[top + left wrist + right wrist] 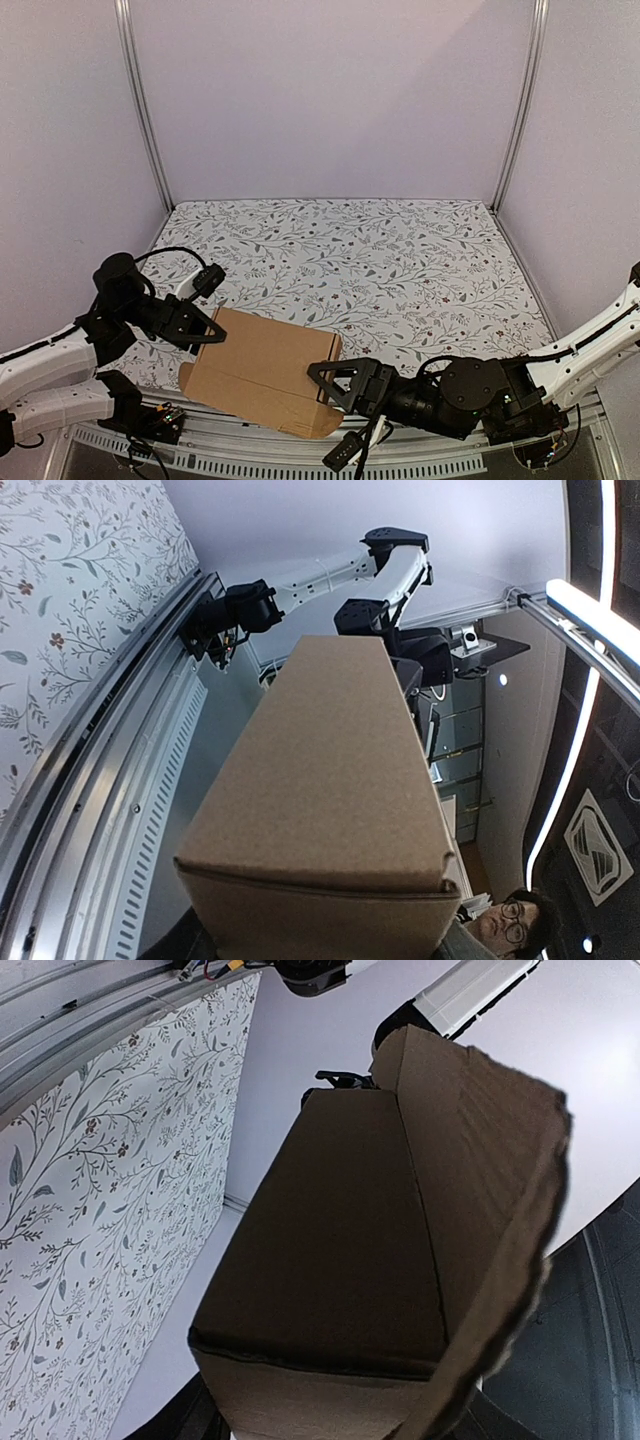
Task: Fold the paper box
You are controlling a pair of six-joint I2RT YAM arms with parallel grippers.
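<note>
The paper box (262,370) is a plain brown oblong box, folded up, held at the near edge of the table between both arms. My left gripper (207,330) is closed on its left end; in the left wrist view the box (330,780) fills the space between the fingers, which are almost hidden under it. My right gripper (322,383) is closed on its right end. In the right wrist view the box (340,1250) sits between the jaws, and a loose flap (500,1210) stands up along its right side.
The table top (380,260) has a floral pattern and stretches behind the box. A metal rail (250,450) runs along the near edge. White walls and aluminium posts (145,110) close off the back and sides. A person (515,920) is beyond the table edge.
</note>
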